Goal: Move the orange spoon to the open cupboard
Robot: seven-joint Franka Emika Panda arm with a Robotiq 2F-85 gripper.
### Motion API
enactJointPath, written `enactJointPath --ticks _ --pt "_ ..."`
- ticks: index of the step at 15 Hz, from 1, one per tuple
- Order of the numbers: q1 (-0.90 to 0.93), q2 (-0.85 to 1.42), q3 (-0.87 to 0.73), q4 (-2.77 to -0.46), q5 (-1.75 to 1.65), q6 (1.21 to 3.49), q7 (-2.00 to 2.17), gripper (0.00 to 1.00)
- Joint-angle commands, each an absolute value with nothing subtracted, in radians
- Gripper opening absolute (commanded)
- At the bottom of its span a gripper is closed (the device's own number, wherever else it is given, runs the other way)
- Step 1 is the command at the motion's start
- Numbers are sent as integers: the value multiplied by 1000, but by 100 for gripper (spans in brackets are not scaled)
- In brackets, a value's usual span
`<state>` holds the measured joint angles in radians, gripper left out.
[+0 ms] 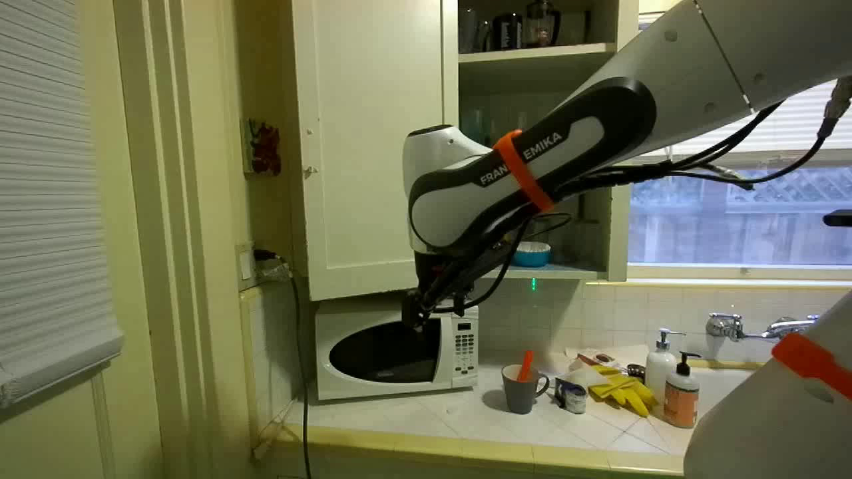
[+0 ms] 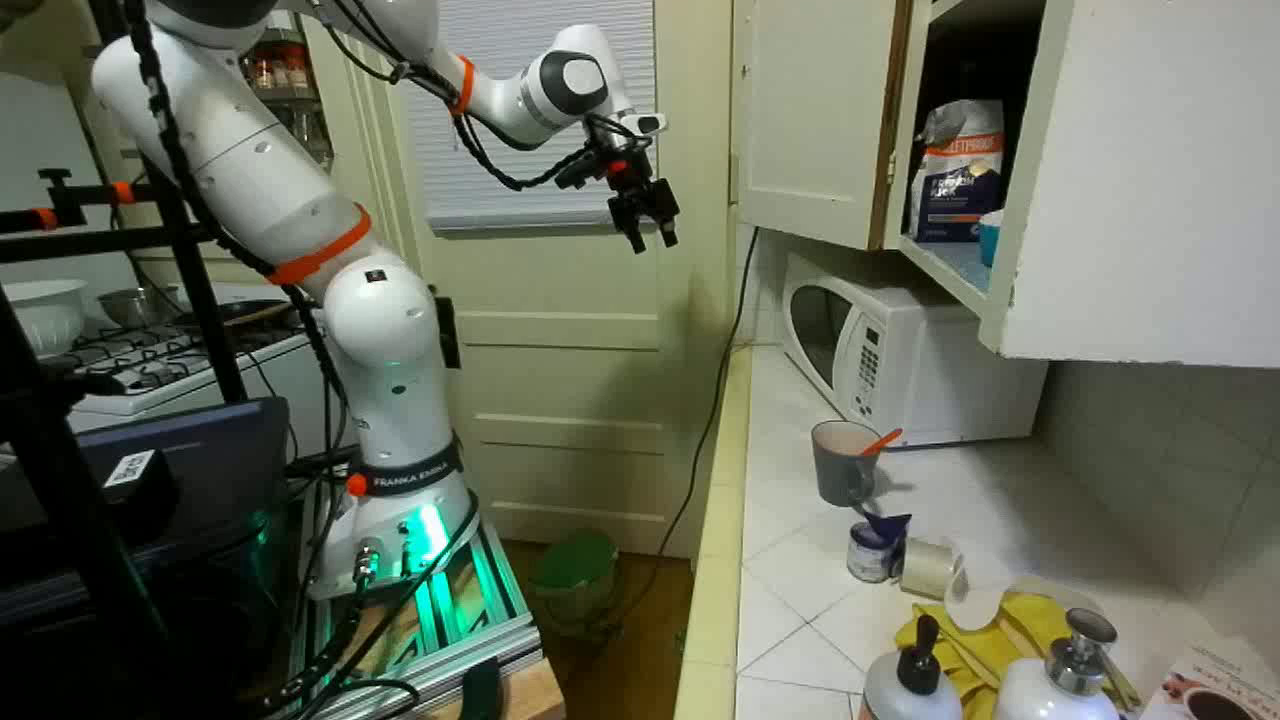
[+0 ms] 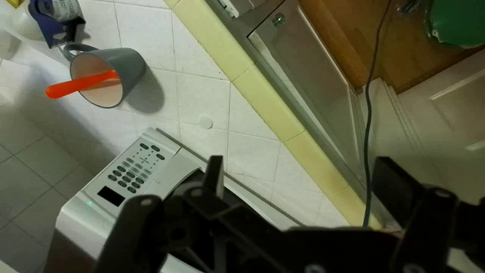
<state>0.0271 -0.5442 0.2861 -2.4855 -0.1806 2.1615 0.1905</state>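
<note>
The orange spoon leans in a grey mug, its handle sticking out above the rim; its lower end is hidden inside. The spoon (image 1: 526,364) (image 2: 882,441) (image 3: 81,84) and mug (image 1: 519,397) (image 2: 836,474) (image 3: 128,68) show in all views, the mug upright on the white tiled counter. The open cupboard (image 1: 574,272) (image 2: 950,268) is above the counter, with its door swung out. My gripper (image 2: 653,241) (image 3: 302,172) is open and empty, high up in front of the microwave and apart from the mug. In an exterior view the gripper (image 1: 418,318) is partly hidden by cables.
A white microwave (image 1: 393,352) (image 2: 930,340) (image 3: 125,170) stands beside the mug. The cupboard door (image 1: 376,146) (image 2: 815,120) hangs above it. A small tin (image 1: 571,396) (image 2: 870,552), yellow gloves (image 1: 622,389) and soap bottles (image 1: 681,396) (image 1: 660,366) stand past the mug. A blue bowl (image 1: 532,255) sits in the cupboard.
</note>
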Motion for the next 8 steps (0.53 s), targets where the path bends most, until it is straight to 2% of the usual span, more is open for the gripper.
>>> enactJointPath --ticks 1,8 --pt "53 -540 264 -2483 -196 2156 203 100" --pt "20 -553 254 -2490 -215 2129 242 100"
